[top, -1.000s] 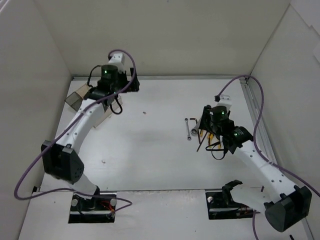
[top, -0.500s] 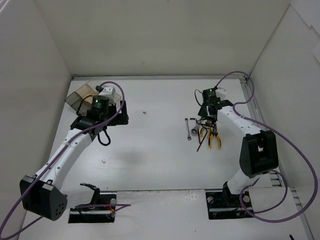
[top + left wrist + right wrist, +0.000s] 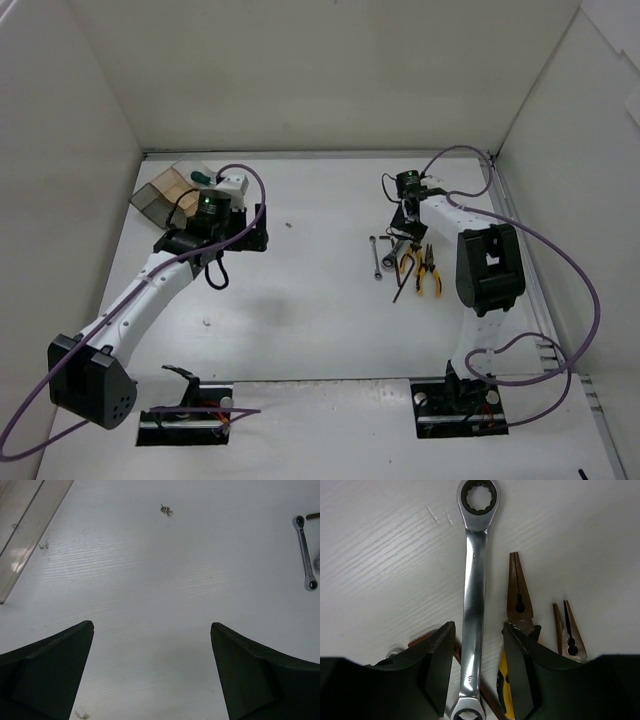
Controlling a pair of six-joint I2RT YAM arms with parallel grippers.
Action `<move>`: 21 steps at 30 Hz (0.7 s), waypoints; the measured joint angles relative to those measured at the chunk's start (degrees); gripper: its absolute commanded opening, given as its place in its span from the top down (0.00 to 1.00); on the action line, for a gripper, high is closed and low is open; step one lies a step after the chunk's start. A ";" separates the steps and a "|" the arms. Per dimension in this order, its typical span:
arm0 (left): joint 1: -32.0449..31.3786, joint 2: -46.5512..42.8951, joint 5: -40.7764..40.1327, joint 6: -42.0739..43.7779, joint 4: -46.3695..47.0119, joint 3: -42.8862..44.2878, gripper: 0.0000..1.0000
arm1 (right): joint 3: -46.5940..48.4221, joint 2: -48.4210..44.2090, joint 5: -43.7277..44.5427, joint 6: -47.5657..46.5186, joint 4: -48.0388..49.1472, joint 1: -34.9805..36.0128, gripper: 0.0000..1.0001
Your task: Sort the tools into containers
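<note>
Jaws of the right gripper (image 3: 478,626) stand apart, one black finger on each side of the shaft of a long silver metal wrench (image 3: 474,580). A slim gap shows on both sides, so the fingers straddle the wrench without clamping it. The wrench lies flat on the white table (image 3: 380,555), with a ring end at each tip. Just right of it lie yellow-handled pliers with a rusty brown nose (image 3: 519,597). A second pair of brown-nosed pliers (image 3: 568,632) lies just beside those. The end of a thin brown rod (image 3: 420,642) peeks out by the left finger.

Seen from above, the right arm stretches to the far right part of the table, with its gripper low over this cluster of tools. A slimmer silver wrench (image 3: 376,258) lies just left of the cluster. A thin dark rod (image 3: 400,290) lies at the cluster's near edge.

The left gripper (image 3: 152,625) has its jaws spread wide with nothing between them, above bare table.

The cluster of clear and brown-tinted plastic boxes (image 3: 152,200) sits at the far left of the table. It is near the left wrist and well apart from the tool cluster. A small green-handled tool (image 3: 200,178) shows at the boxes' right edge; I cannot tell whether it lies inside one.
</note>
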 measured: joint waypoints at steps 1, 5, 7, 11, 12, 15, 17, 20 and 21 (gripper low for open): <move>-0.20 0.66 0.50 -0.35 0.26 0.00 0.00 | 0.00 0.79 -0.33 0.11 -0.09 -0.26 0.60; -0.74 3.69 2.08 -0.98 0.61 0.20 0.00 | 0.48 3.02 -1.29 0.28 -0.50 -1.27 0.60; -0.96 5.25 2.32 -0.96 0.50 0.90 0.00 | 1.68 3.69 -1.70 0.28 -0.57 -1.51 0.60; -1.25 7.61 2.60 -0.74 0.57 3.23 0.00 | 3.41 5.57 -2.91 0.28 -0.48 -1.81 0.64; -1.25 7.89 2.80 -0.63 0.57 3.69 0.00 | 3.69 6.03 -3.21 0.31 -0.44 -1.81 0.64; -1.25 8.61 3.13 -0.24 0.61 5.09 0.00 | 4.20 7.02 -3.76 0.33 -0.44 -1.81 0.64; -1.25 8.94 3.26 0.09 0.81 5.55 0.00 | 4.26 7.10 -3.96 0.37 -0.31 -1.79 0.66; -1.25 9.46 3.45 0.57 0.83 5.97 0.00 | 4.26 7.13 -4.17 0.31 -0.37 -1.81 0.79; -1.25 9.70 3.52 0.70 0.83 6.12 0.00 | 4.28 7.15 -4.09 0.17 -0.44 -1.81 0.89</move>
